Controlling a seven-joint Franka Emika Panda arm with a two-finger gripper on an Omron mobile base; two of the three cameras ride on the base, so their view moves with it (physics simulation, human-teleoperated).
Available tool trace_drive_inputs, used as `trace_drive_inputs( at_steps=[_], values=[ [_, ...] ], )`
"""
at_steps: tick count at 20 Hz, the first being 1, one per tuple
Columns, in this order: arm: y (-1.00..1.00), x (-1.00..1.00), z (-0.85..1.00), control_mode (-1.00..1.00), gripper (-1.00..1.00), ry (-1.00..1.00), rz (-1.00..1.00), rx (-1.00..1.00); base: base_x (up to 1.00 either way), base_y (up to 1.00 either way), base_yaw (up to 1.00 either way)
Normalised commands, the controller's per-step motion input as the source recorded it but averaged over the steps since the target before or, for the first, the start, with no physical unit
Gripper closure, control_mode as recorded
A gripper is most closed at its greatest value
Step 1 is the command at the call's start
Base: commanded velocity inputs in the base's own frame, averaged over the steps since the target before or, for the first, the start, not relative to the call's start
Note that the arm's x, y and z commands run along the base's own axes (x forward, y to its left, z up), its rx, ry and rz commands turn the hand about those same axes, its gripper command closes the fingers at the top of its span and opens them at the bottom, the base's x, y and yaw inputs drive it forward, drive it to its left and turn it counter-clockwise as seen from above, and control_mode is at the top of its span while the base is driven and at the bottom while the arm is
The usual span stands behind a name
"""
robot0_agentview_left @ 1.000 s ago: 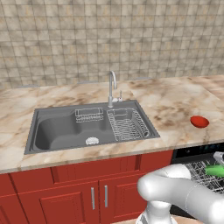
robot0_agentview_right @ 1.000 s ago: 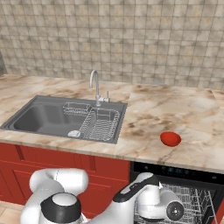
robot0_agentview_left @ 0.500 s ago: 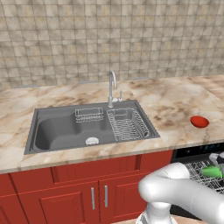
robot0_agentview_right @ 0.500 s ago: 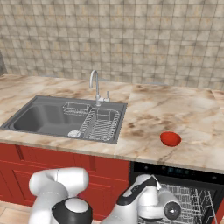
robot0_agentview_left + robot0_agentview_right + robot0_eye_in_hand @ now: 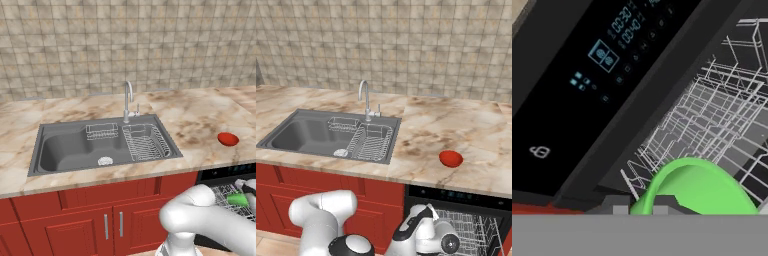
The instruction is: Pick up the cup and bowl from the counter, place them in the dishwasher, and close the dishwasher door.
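I had the gripper (image 5: 244, 192) low at the right edge of the left base view, clamped tight on the cup (image 5: 237, 200), which showed there as a bright green shape just over the white wire rack (image 5: 225, 192) of the dishwasher (image 5: 220, 176). In the hand view the cup (image 5: 694, 186) sat right at the bottom, its green rim curving up in front of me, with the rack (image 5: 722, 105) spread out behind it and the black control strip (image 5: 597, 65) with its small blue lights running diagonally across the upper left (the hand was rolled, so that strip looked slanted). I could make out the finger tips themselves at the bottom of that view, with the green wall of the cup between them. The bowl (image 5: 228, 139) was on the counter (image 5: 200, 115), near its front edge and toward its right end, directly above the dishwasher opening; from the right base view the bowl (image 5: 451, 159) likewise lay close to the front edge of the counter (image 5: 456, 125), well apart from the sink (image 5: 316, 135). The faucet (image 5: 128, 100) stood at the back rim of the sink (image 5: 75, 150), and a wire dish rack (image 5: 145, 142) lay in the basin's right half. Red cabinets (image 5: 100, 220) ran below the counter's front edge to the left of the dishwasher.
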Motion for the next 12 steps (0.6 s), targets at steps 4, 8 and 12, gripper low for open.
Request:
trace_drive_inputs(
  at_steps=[4,8,12],
  values=[
    [-0.05,0.21,-0.33,-1.0,1.0,0.0,0.0,0.0,0.0,0.0,0.0],
    [-0.08,0.28,-0.32,-1.0,1.0,0.0,0.0,0.0,0.0,0.0,0.0],
    [-0.09,0.26,-0.32,-1.0,1.0,0.0,0.0,0.0,0.0,0.0,0.0]
  ],
)
